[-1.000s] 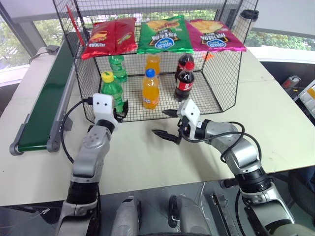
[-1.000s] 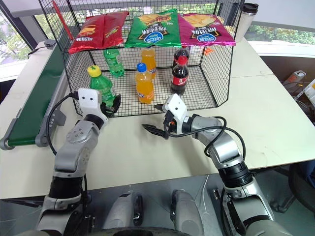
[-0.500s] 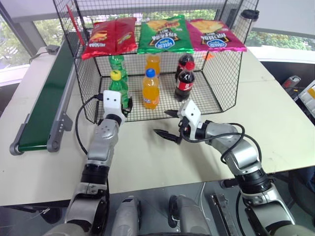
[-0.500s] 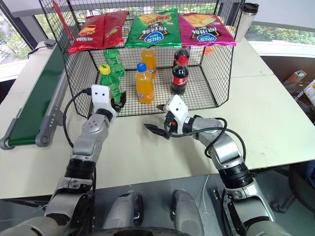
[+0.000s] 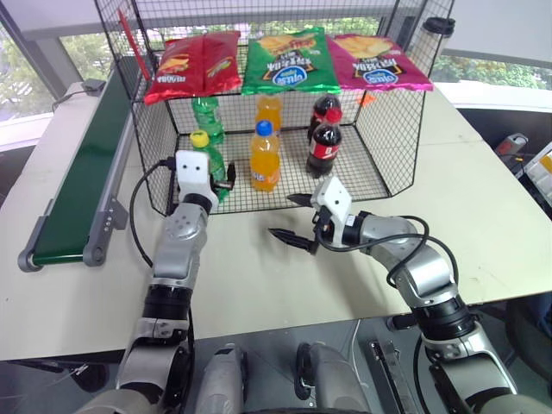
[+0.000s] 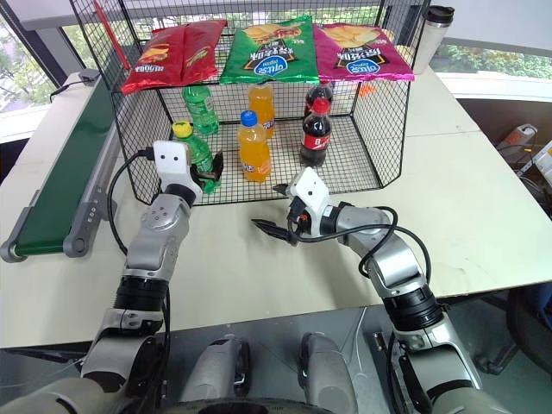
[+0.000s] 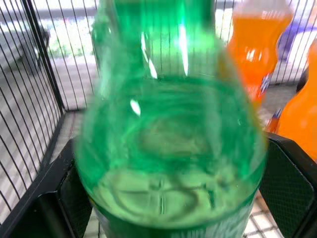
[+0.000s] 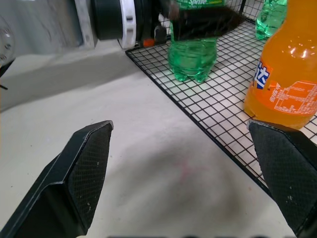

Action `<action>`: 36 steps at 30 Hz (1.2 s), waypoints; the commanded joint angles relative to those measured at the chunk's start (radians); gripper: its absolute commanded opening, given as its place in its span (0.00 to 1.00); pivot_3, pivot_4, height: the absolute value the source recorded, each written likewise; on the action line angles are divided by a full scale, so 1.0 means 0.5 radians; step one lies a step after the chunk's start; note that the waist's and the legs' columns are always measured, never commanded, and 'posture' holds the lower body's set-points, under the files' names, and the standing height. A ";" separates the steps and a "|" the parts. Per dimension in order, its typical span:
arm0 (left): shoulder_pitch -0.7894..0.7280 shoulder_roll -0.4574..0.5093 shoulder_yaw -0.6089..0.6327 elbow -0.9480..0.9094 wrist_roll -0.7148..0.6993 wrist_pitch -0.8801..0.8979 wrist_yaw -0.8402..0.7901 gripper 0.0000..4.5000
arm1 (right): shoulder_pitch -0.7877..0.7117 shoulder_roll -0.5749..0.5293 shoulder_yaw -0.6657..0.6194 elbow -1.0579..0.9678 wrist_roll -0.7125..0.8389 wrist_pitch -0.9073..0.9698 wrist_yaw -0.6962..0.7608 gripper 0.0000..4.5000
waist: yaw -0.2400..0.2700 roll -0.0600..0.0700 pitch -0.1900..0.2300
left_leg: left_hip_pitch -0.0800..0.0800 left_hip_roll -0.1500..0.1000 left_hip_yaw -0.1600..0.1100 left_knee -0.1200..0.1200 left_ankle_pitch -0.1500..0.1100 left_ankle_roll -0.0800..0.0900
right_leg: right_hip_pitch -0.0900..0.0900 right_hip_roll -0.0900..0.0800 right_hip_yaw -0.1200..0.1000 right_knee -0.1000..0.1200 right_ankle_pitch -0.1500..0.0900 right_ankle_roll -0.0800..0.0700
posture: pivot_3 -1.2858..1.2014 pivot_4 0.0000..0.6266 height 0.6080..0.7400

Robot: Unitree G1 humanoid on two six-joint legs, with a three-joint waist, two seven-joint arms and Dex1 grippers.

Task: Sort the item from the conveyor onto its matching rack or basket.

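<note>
The two head cams sit high and look forward and down over both arms, sharing the whole surface (image 5: 483,216), the conveyor (image 5: 73,185) at the left of the frame and the wire cage (image 5: 379,164) up top, with the right eye shifted slightly sideways. The left wrist cam is jammed right up against the green bottle (image 7: 171,148), facing into the cage. The right wrist cam sits low, skimming the surface toward the cage's front edge, and catches that same bottle plus the orange bottle (image 8: 290,74) the head cams see.

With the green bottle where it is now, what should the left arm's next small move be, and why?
Probably draw the left gripper straight back out of the cage. The green bottle already stands upright on the grid floor, the fingers flank it rather than clamp it, and the orange bottle stands close alongside.
</note>
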 commanded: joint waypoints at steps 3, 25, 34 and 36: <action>-0.003 0.012 0.027 -0.248 0.016 0.068 0.021 0.99 | -0.015 0.010 -0.014 -0.003 0.004 -0.047 0.030 1.00 | 0.000 0.000 0.000 | 0.000 0.000 0.000 0.000 0.000 0.000 | 0.000 0.000 0.000 0.000 0.000 0.000 | 0.52 0.24 1.00; 0.104 0.036 0.041 -0.907 0.012 0.420 0.086 0.99 | -0.024 0.000 -0.010 -0.025 -0.002 -0.046 0.067 1.00 | -0.003 0.000 0.000 | 0.000 0.000 0.000 0.000 0.000 0.000 | 0.000 0.000 0.000 0.000 0.000 0.000 | 0.52 0.24 1.00; 0.711 0.114 0.043 -1.628 -0.166 0.884 -0.086 0.99 | 0.024 -0.019 -0.072 -0.143 0.123 -0.011 0.138 1.00 | -0.003 0.000 0.000 | 0.001 0.001 -0.001 0.000 0.000 0.000 | 0.000 0.000 0.001 0.000 0.000 -0.001 | 0.52 0.24 1.00; 0.835 0.099 0.098 -1.697 -0.211 0.939 -0.081 0.99 | 0.048 -0.034 -0.088 -0.171 0.157 -0.010 0.162 1.00 | 0.002 0.000 0.000 | 0.001 0.000 -0.002 0.000 0.000 0.000 | 0.001 0.000 0.001 0.000 -0.001 -0.001 | 0.52 0.24 1.00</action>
